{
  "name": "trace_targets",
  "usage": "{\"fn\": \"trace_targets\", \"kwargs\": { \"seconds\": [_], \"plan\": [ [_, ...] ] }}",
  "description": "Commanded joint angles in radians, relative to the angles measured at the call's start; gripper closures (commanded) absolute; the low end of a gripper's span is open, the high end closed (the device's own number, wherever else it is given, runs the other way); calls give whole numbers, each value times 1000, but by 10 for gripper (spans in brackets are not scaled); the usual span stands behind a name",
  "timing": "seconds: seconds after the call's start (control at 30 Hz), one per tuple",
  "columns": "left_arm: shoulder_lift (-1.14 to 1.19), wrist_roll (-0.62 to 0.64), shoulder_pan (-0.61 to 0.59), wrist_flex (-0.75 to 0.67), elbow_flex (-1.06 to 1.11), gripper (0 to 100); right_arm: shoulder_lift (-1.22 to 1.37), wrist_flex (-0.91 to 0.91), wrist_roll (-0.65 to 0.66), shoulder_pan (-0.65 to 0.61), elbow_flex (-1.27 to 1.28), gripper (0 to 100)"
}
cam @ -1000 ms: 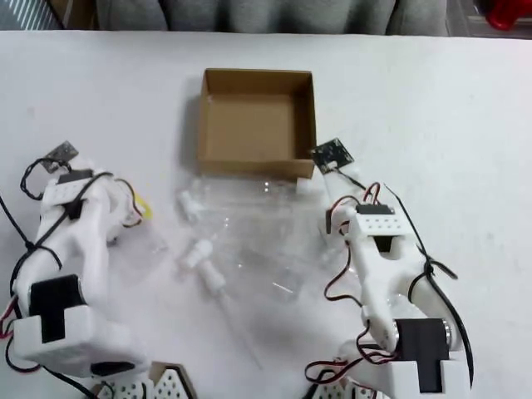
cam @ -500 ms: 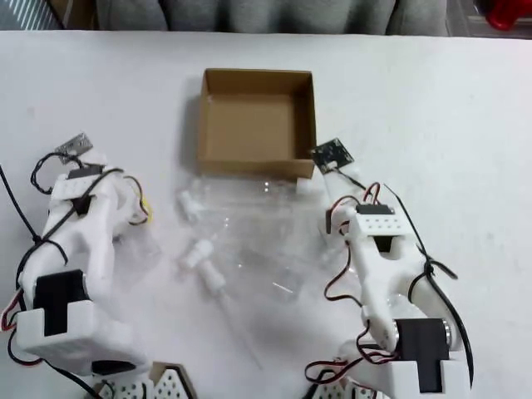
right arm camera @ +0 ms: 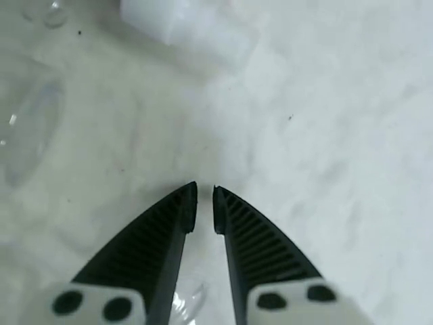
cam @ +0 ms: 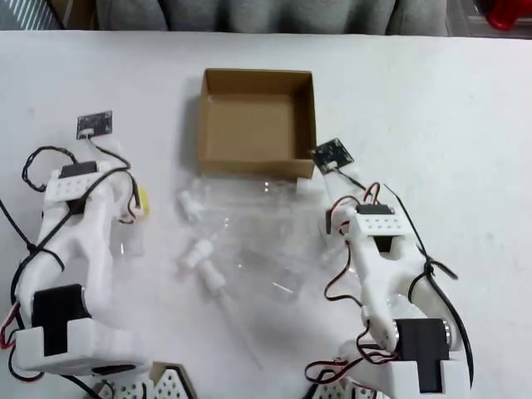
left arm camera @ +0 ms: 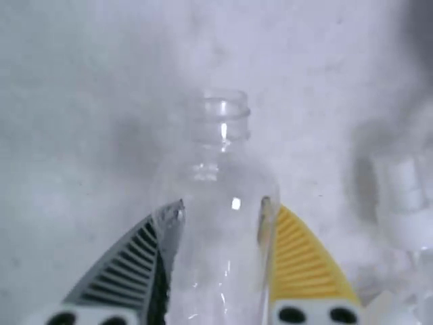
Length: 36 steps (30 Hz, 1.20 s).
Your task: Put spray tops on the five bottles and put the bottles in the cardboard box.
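White tabletop (left arm camera: pixel 74 74) lies under left gripper (left arm camera: pixel 221 205) clamping a clear bottle (left arm camera: pixel 218 169).

Left wrist view: the bottle (left arm camera: pixel 216 203) runs off the picture's edge, base unseen. Beside it a white spray top (left arm camera: pixel 406 196) is a blur, half cut away. Mid-table (cam: pixel 440 108), the clear bottles (cam: pixel 258 229) melt together, too faint to count. Right wrist view: a white piece (right arm camera: pixel 183 27) is clipped by the edge, shape unclear.

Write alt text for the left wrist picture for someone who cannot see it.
A clear bottle with no top is clamped between the left gripper's grey and yellow fingers, white table behind. A white spray top lies nearby.
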Motion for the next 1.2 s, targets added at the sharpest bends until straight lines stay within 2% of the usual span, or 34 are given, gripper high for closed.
{"fn": "trace_targets", "kwargs": {
  "seconds": [0.0,0.07,0.23,0.43,0.63,0.7,0.83,1.03,1.17],
  "plan": [
    [-36,-15,-15,-12,-55,979,-16,48,6,-8,-51,982],
    [-35,-17,-15,-14,-58,979,-24,111,6,-12,-91,982],
    [-35,-15,-15,-15,-58,979,-84,460,6,-16,-338,981],
    [-33,-14,-70,-21,-68,979,-76,746,6,-150,-643,981],
    [-31,-12,-107,-20,-80,979,7,777,-2,-354,-790,981],
    [-31,21,-108,-21,-78,979,61,746,-60,-406,-839,980],
    [-30,121,-153,-35,-80,979,217,723,-206,-481,-999,963],
    [-5,216,-205,-83,-83,979,529,808,-278,-579,-1326,902],
    [77,216,-205,-40,-164,979,728,857,-287,-604,-1576,884]
  ]
}}
